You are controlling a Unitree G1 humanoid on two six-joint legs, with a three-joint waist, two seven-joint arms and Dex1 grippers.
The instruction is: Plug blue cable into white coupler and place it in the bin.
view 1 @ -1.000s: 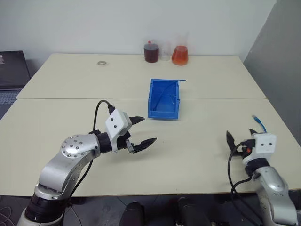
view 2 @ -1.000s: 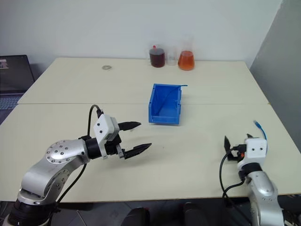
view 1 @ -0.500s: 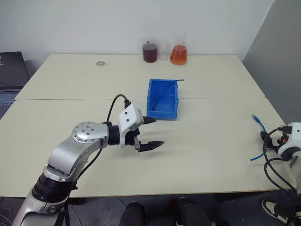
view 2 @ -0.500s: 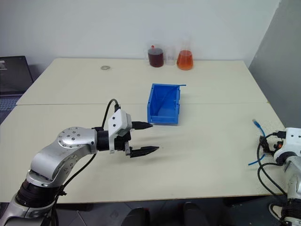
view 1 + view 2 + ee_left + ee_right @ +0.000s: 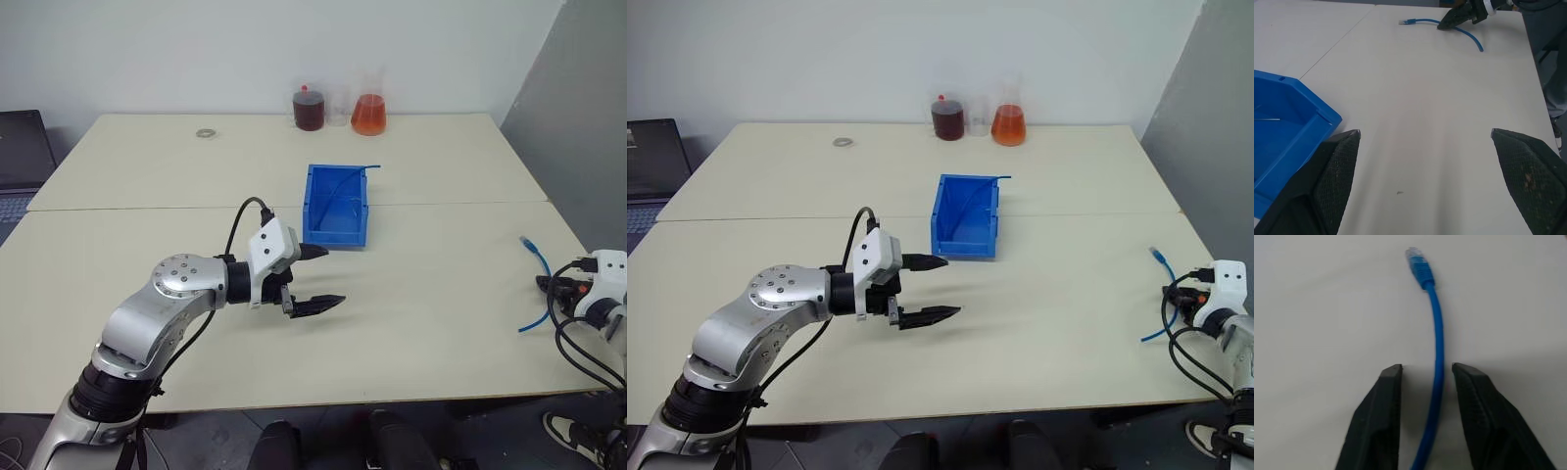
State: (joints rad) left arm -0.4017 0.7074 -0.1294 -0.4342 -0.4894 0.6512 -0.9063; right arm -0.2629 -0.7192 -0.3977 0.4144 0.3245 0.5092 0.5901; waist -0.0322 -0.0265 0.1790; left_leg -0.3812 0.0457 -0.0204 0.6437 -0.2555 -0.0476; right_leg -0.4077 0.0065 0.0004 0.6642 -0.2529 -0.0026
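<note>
Firstly, left eye view. Item one, blue cable [image 5: 531, 284]: lies on the table [image 5: 441, 294] near its right edge, plug end pointing away from the robot, the rest curving back toward the right gripper [image 5: 545, 285]. Item two, bin [image 5: 336, 205]: mid-table, open top, a thin dark-blue wire [image 5: 338, 191] lying inside. Item three, left gripper [image 5: 318, 279]: hovers just on the near side of the bin, fingers wide apart, holding nothing, well apart from the cable. White coupler: not identifiable.

Right eye view. Same layout; two flasks [image 5: 978, 119] of dark and orange liquid stand at the far edge.

Left wrist view. Bin corner just beside one finger [image 5: 1334, 178]; the cable lies well across the table, with the right gripper's dark tip on it.

Right wrist view. Cable runs lengthwise between the two fingers [image 5: 1383, 418], its long axis in line with them, clear plug ahead of the tips. Fingers stand narrowly apart on either side of the cable; they do not yet pinch it.

Judgement: the right arm is far nearer; the coming grasp turns on the cable keeping centred between those fingers as they come together.
</note>
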